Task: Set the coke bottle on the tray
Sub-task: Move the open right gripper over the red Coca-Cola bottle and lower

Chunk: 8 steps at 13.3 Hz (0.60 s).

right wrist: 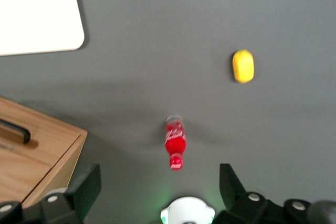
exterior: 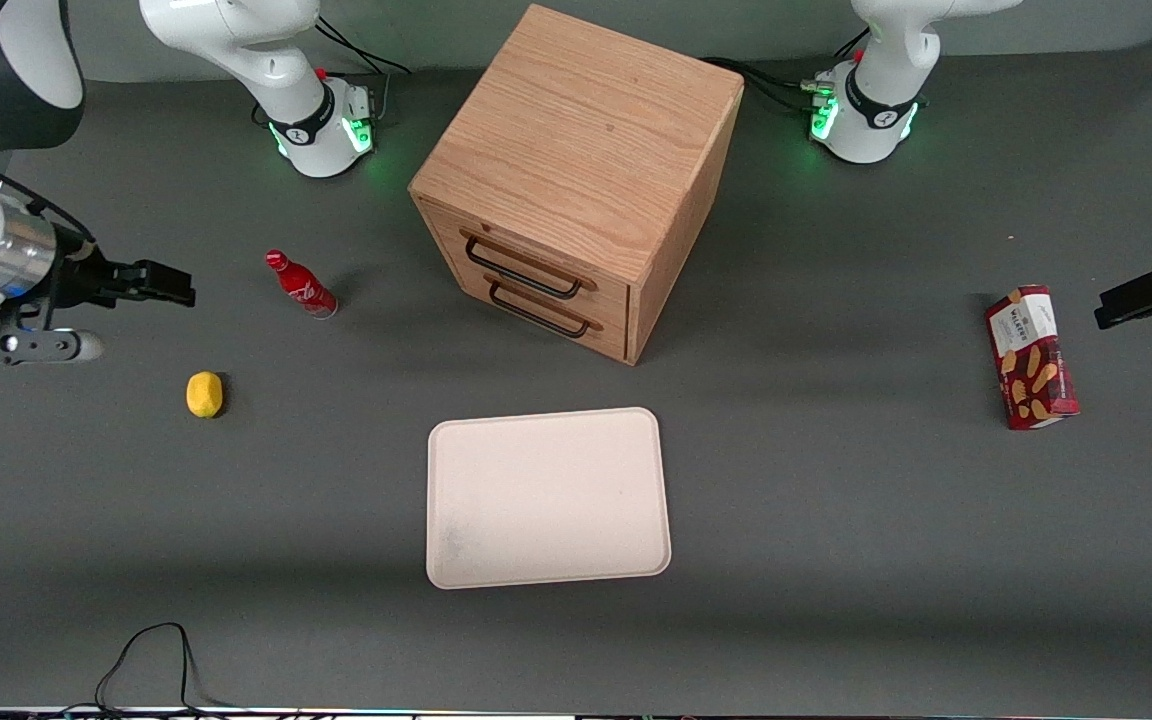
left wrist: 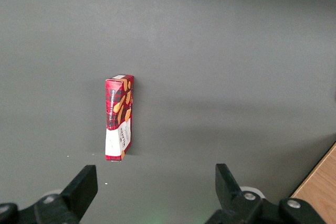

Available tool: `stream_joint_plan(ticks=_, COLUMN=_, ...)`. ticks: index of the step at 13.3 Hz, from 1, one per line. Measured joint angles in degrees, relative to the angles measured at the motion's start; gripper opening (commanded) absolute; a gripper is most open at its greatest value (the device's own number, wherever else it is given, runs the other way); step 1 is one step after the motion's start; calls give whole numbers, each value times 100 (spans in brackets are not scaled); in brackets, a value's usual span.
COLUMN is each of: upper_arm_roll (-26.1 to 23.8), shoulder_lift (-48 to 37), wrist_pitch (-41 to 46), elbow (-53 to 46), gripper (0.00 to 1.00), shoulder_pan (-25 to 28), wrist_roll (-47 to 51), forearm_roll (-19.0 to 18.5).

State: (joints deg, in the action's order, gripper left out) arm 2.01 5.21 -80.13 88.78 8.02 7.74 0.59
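Your gripper [exterior: 171, 285] hangs with fingers spread and empty; the coke bottle [exterior: 302, 285] stands upright just beside it, toward the drawer cabinet [exterior: 576, 180], with the tray [exterior: 548, 497] nearer the front camera.

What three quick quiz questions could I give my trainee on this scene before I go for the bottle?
1. True or false: the coke bottle already rests on the tray.
2. Which item lies nearer the front camera: the lemon or the coke bottle?
3. Multiple choice: the gripper is A) shut on the bottle, B) open and holding nothing, at the working arm's end of the table, C) inside a drawer.

Key:
1. False. The bottle stands on the table between the gripper and the wooden cabinet; nothing is on the tray.
2. The lemon.
3. B. The right wrist view shows the fingers spread with nothing between them.
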Motion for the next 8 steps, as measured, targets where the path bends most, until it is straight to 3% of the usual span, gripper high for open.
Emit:
stream_joint_plan(ticks=3, upper_arm_roll=-88, shoulder_lift=-324, wrist_pitch=171, elbow=246, gripper=100, shoulder_pan=72, wrist_roll=70, forearm_roll=2)
stream_joint_plan(ticks=8, upper_arm_roll=-86, shoulder_lift=-1486, wrist_pitch=-76, elbow=1641, gripper=100, shoulder_pan=69, wrist_roll=67, forearm_roll=4)
